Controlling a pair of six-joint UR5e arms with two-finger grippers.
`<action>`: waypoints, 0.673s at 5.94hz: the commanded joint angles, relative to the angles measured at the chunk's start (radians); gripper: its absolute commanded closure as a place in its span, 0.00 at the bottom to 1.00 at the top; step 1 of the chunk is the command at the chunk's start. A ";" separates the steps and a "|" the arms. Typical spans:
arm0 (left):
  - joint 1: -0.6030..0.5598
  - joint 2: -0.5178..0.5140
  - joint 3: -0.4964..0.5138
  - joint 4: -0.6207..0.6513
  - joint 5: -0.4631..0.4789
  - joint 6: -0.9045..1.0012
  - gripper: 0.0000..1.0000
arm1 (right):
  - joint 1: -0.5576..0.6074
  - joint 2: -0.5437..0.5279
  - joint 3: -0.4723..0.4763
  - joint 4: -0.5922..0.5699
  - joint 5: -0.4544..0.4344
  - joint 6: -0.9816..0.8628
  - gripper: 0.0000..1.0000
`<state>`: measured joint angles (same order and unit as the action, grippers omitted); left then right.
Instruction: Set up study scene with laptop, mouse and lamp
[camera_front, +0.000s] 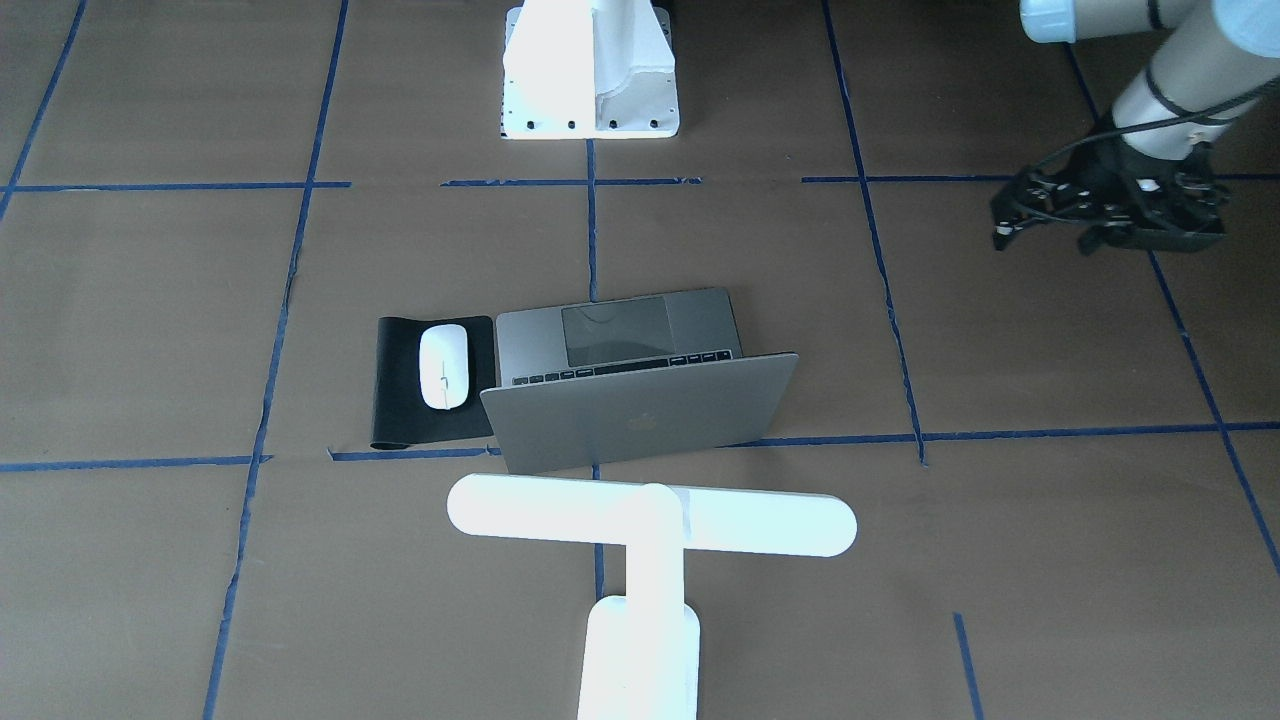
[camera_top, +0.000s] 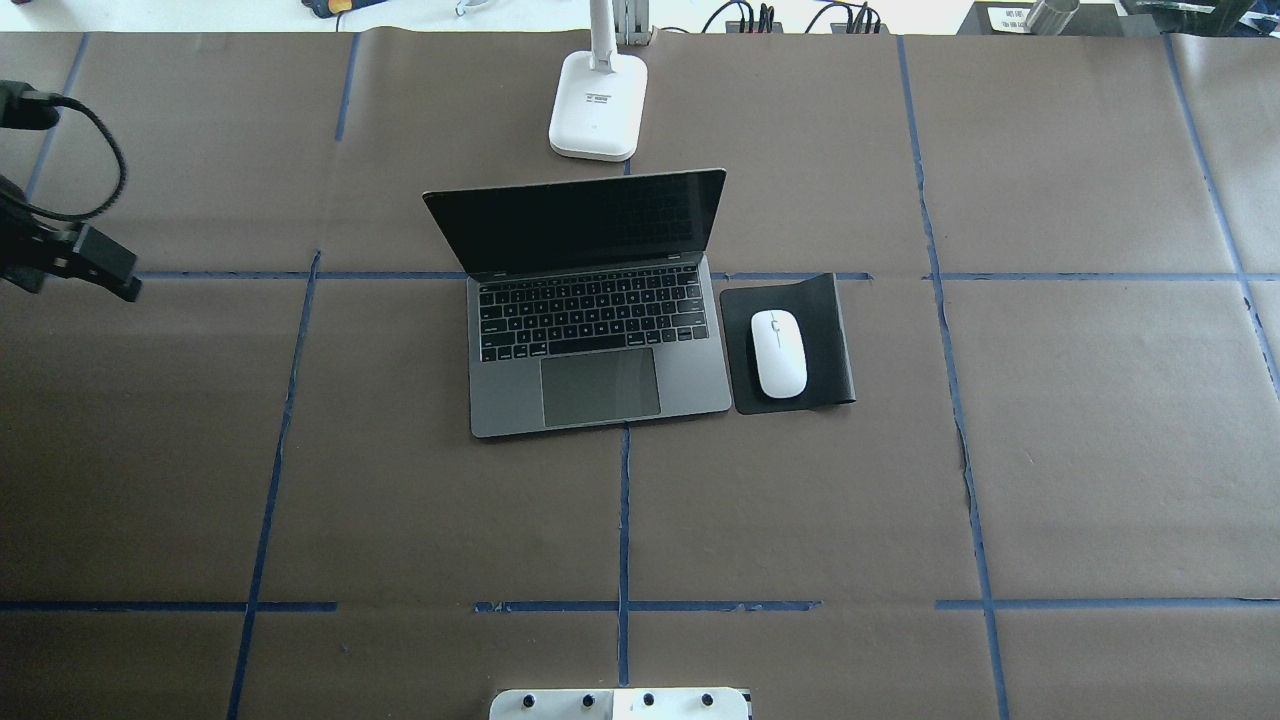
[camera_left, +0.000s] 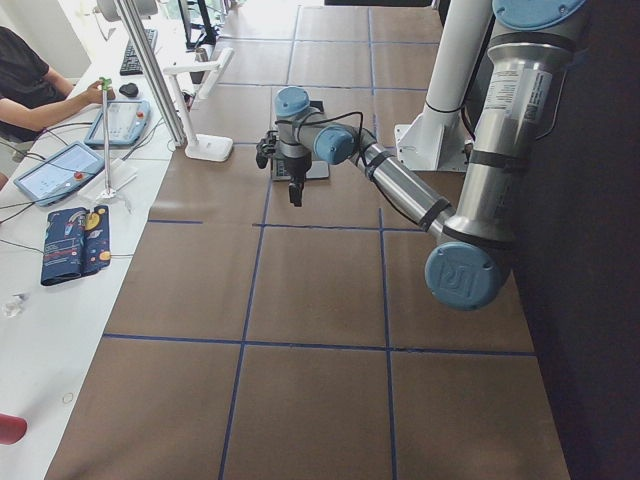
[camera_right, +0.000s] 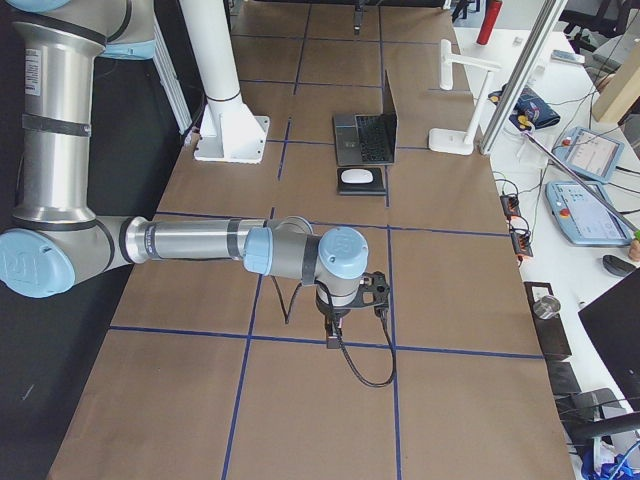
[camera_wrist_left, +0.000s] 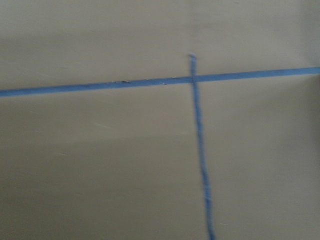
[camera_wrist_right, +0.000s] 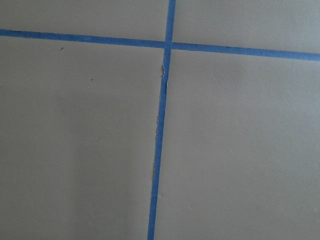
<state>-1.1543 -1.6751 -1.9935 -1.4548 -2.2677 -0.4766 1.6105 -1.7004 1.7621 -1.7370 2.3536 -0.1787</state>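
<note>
The grey laptop (camera_front: 640, 410) (camera_top: 590, 340) stands open at the table's middle, its screen dark. The white mouse (camera_front: 444, 367) (camera_top: 779, 352) lies on a black mouse pad (camera_top: 832, 330) touching the laptop's right side. The white lamp (camera_front: 650, 520) stands behind the laptop, its base (camera_top: 597, 105) on the table and its bar head above the base. My left gripper (camera_front: 1110, 215) (camera_top: 95, 265) hovers far out to the left, empty; its jaws stand open. My right gripper (camera_right: 345, 310) shows only in the exterior right view, above bare paper far from the laptop.
Brown paper with blue tape lines covers the table. The white robot pedestal (camera_front: 590, 70) (camera_top: 620, 705) stands at the near middle edge. A side bench with tablets (camera_left: 60, 170) and an operator (camera_left: 30, 85) runs along the far edge. Both wrist views show only paper and tape.
</note>
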 joint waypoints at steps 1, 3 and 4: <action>-0.247 0.099 0.207 -0.007 -0.081 0.395 0.00 | -0.003 0.002 -0.013 0.000 0.000 0.001 0.00; -0.376 0.129 0.385 -0.018 -0.114 0.538 0.00 | -0.006 0.002 -0.015 0.000 0.000 0.002 0.00; -0.396 0.174 0.387 -0.018 -0.133 0.538 0.00 | -0.007 0.002 -0.013 0.002 0.000 0.001 0.00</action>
<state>-1.5167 -1.5393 -1.6301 -1.4712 -2.3788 0.0460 1.6046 -1.6981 1.7479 -1.7360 2.3531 -0.1769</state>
